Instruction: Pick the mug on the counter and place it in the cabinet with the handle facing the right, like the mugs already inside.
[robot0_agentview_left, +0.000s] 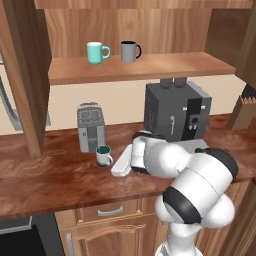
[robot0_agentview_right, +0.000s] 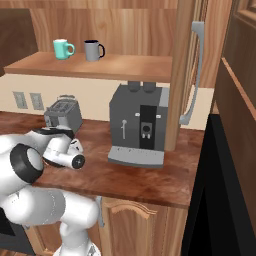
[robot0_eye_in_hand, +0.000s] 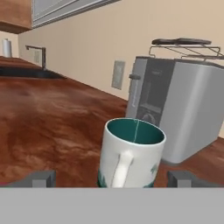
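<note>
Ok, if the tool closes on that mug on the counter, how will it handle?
The mug looks rigid and glazed, so probably slippery between the fingertips. It stands upright on a flat base, so it's unlikely to roll, though a push near the rim might tip it. Its handle faces the open tool, which may block a centred grip.

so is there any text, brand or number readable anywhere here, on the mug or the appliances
None readable.
mug: faint teal marks near the base, no letters.
toaster: a front dial, markings too blurred.
coffee machine: dark panel with small controls, no legible label.
</note>
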